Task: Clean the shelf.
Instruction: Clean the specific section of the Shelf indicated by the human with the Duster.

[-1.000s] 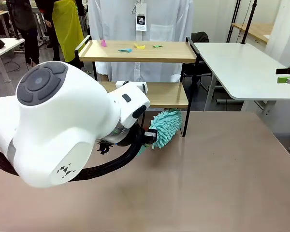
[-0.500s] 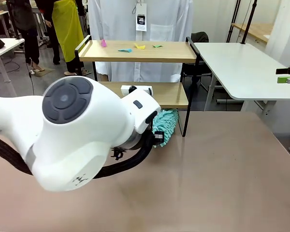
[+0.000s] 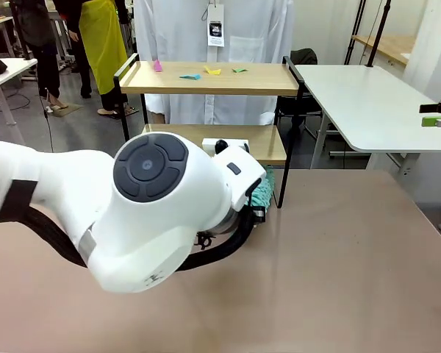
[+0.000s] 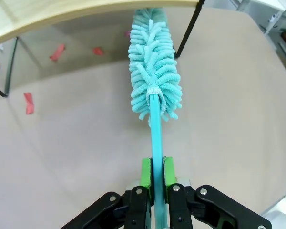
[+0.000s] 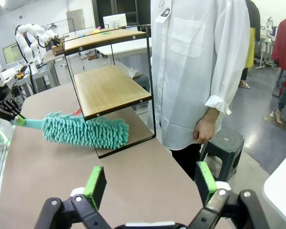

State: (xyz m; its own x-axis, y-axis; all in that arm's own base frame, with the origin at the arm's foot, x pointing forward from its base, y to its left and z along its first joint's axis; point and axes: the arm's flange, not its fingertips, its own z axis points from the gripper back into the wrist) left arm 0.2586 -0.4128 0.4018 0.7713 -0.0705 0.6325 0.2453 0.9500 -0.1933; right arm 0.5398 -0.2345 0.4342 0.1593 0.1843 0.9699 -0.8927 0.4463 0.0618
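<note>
Shaggy teal duster [image 4: 155, 71] under light-wood shelf [image 3: 264, 77], slim handle [image 4: 156, 129] — in left gripper [image 4: 157, 172]

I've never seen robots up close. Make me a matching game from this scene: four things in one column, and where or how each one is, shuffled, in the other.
1 duster
2 left gripper
3 right gripper
4 paper scraps

A open, holding nothing
B lying on the shelf's top board
C shut on a turquoise handle
D fluffy head reaching under the lower board

Pairs: 1-D, 2-C, 3-A, 4-B
</note>
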